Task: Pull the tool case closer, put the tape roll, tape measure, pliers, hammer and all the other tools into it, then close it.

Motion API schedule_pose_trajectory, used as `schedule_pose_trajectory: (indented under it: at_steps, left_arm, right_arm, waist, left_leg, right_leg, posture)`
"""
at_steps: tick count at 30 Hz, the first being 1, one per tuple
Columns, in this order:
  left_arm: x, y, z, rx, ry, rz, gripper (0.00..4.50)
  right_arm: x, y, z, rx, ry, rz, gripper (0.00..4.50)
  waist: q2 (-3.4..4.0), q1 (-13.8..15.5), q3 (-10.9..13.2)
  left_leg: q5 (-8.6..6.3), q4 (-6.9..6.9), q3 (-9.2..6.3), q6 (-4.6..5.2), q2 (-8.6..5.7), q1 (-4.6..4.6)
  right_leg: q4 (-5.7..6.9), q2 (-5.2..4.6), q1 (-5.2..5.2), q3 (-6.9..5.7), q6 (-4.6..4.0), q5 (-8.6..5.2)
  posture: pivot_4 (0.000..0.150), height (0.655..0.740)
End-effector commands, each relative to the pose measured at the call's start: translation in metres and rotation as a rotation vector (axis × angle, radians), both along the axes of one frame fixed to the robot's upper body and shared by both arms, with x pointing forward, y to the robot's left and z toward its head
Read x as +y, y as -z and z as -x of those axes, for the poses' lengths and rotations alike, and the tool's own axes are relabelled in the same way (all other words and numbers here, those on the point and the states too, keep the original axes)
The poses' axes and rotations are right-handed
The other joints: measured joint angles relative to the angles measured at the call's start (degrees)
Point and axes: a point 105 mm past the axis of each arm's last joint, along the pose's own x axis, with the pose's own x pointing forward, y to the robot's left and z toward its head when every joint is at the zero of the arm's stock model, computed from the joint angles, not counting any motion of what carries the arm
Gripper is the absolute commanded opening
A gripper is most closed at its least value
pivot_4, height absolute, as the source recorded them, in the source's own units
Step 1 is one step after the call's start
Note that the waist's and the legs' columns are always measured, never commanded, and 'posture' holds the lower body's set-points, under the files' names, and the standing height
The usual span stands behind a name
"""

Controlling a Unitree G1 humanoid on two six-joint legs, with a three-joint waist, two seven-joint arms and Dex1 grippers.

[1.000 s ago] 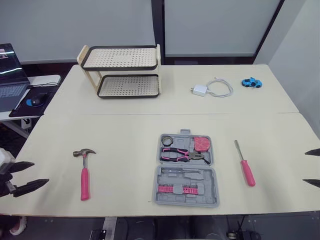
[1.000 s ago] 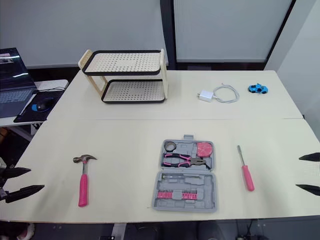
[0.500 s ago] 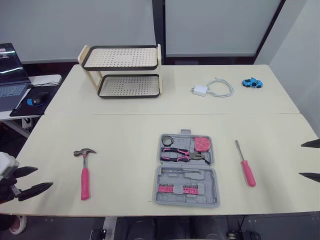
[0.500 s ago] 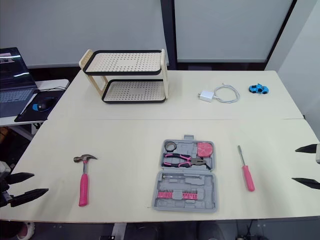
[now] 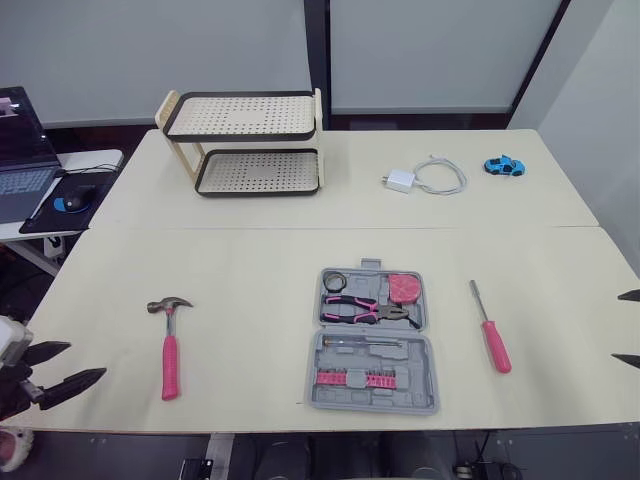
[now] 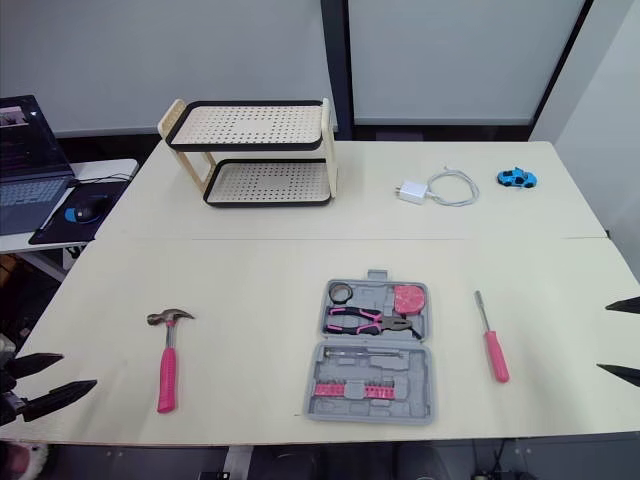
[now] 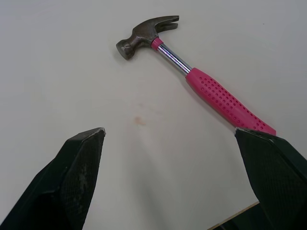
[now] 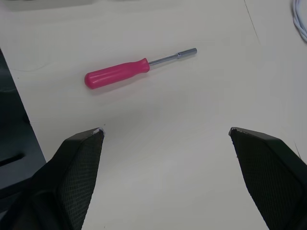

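At the front of the table (image 5: 250,260) our tool case (image 5: 373,340) lies open, tape roll (image 5: 333,281), tape measure (image 5: 403,287) and pliers (image 5: 365,309) seated inside; hammer (image 5: 169,340) and screwdriver (image 5: 490,328) lie outside on either side; our left gripper (image 5: 85,360) and right gripper (image 5: 618,327) gape wide, empty; we judge stowing and closing remain.

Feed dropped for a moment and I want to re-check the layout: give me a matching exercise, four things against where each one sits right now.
Things:
1. hammer
2. screwdriver
3. pliers
4. white charger

Places:
A. inside the open tool case
B. on the table, right of the case
C. far side of the table, near the blue toy car
D. on the table, left of the case

Pairs: 1-D, 2-B, 3-A, 4-C.
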Motion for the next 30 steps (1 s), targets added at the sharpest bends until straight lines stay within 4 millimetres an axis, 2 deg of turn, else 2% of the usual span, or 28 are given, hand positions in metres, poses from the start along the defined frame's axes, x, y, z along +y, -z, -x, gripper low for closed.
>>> schedule_pose_trajectory:
  at_steps: [1, 4, 8, 12, 15, 18, 24, 30]
  left_arm:
    - [0.002, -0.009, -0.001, -0.041, -0.019, -0.007, 4.50]
    - [0.003, -0.007, -0.002, -0.047, -0.038, -0.003, 4.50]
    - [0.010, -0.005, -0.006, -0.073, -0.100, -0.004, 4.50]
    - [0.015, -0.001, -0.002, -0.088, -0.194, 0.024, 4.50]
    - [0.012, 0.004, 0.004, -0.072, -0.240, 0.062, 4.50]
    - [0.010, 0.009, 0.006, -0.092, -0.323, 0.091, 4.50]
    - [-0.024, 0.020, -0.007, -0.156, -0.464, 0.191, 4.50]
    - [-0.051, 0.029, -0.034, -0.202, -0.600, 0.259, 4.50]
  right_arm:
    - [0.000, -0.008, 0.001, -0.038, -0.009, 0.007, 4.47]
    - [0.004, -0.007, 0.000, -0.017, -0.024, 0.004, 4.47]
    - [0.028, -0.011, 0.000, 0.035, -0.094, -0.024, 4.47]
    - [0.081, -0.021, -0.003, 0.091, -0.233, -0.104, 4.47]
    - [0.124, -0.031, -0.007, 0.101, -0.341, -0.189, 4.47]
    - [0.162, -0.040, -0.018, 0.090, -0.422, -0.277, 4.47]
    - [0.210, -0.049, -0.044, 0.097, -0.524, -0.345, 4.47]
    - [0.235, -0.053, -0.053, 0.099, -0.577, -0.369, 4.47]
  waist:
    - [0.00, 0.00, 0.00]
    - [0.00, 0.01, 0.00]
    - [0.00, 0.03, 0.00]
    - [0.05, -0.25, -0.03]
    - [0.04, -0.31, -0.02]
    - [0.02, -0.01, -0.03]
    - [-0.19, 0.42, -0.07]
    - [-0.29, 1.17, -0.13]
  left_leg:
    - [0.00, 0.00, 0.00, 0.00, 0.00, 0.00]
    - [0.00, 0.00, -0.01, 0.00, 0.00, 0.00]
    - [0.00, 0.00, -0.03, 0.00, 0.00, 0.00]
    - [-0.01, 0.00, -0.01, -0.01, 0.14, 0.02]
    - [-0.01, 0.01, -0.04, -0.02, 0.23, 0.01]
    - [-0.01, 0.04, -0.05, -0.03, 0.32, -0.01]
    - [-0.02, 0.08, -0.14, -0.06, 0.28, -0.13]
    - [-0.02, 0.10, -0.26, -0.13, 0.22, -0.23]
  right_leg:
    - [0.00, 0.00, 0.00, 0.00, 0.00, 0.00]
    - [0.00, 0.00, 0.00, -0.01, 0.00, 0.00]
    - [0.00, 0.00, 0.01, -0.01, 0.00, 0.00]
    - [0.00, -0.02, 0.00, 0.02, -0.01, 0.00]
    - [-0.01, -0.03, -0.01, -0.01, -0.04, 0.02]
    - [-0.05, -0.04, -0.03, -0.02, -0.10, 0.06]
    - [-0.12, -0.12, -0.12, -0.01, -0.15, 0.10]
    - [-0.07, -0.12, -0.24, -0.12, -0.15, 0.11]
  posture:
    - [0.150, 0.7400]
    - [0.150, 0.7400]
    - [0.150, 0.7400]
    - [0.150, 0.7400]
    - [0.150, 0.7400]
    - [0.150, 0.7400]
    - [0.150, 0.7400]
    - [0.150, 0.7400]
